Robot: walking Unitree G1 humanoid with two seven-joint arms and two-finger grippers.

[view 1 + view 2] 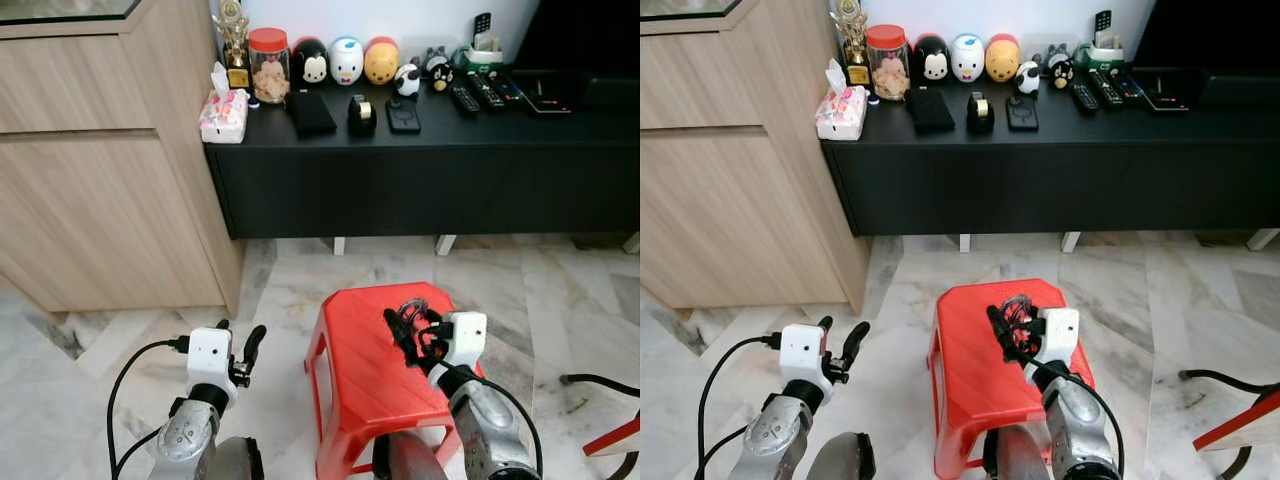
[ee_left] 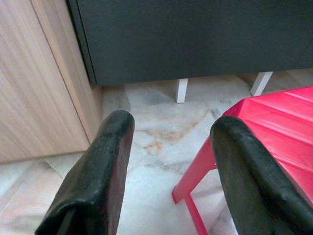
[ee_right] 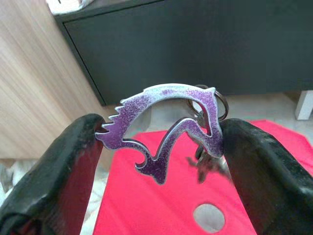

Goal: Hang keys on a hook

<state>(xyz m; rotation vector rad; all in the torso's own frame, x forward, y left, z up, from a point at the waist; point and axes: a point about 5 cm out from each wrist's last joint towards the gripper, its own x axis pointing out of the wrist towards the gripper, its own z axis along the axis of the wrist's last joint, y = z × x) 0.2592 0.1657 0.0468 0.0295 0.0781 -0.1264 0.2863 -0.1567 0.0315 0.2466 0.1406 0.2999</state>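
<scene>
My right gripper (image 1: 407, 328) hovers over the red plastic stool (image 1: 360, 385), shut on a bunch of keys (image 3: 203, 147). A purple metal horse-shaped fob (image 3: 164, 122) is pinched between its two black fingers (image 3: 63, 166), and the key rings and keys dangle behind it. My left gripper (image 1: 243, 352) hangs low to the left of the stool, open with nothing between its fingers (image 2: 98, 171). The stool's corner (image 2: 264, 127) lies beside the left gripper.
A long black TV console (image 1: 420, 160) stands ahead with figurines (image 1: 346, 60), a cookie jar (image 1: 269, 66), a tissue pack (image 1: 223, 115) and remotes (image 1: 480, 92) on top. A light wood cabinet (image 1: 90, 150) stands at the left. The floor is pale marble tile (image 1: 560, 300).
</scene>
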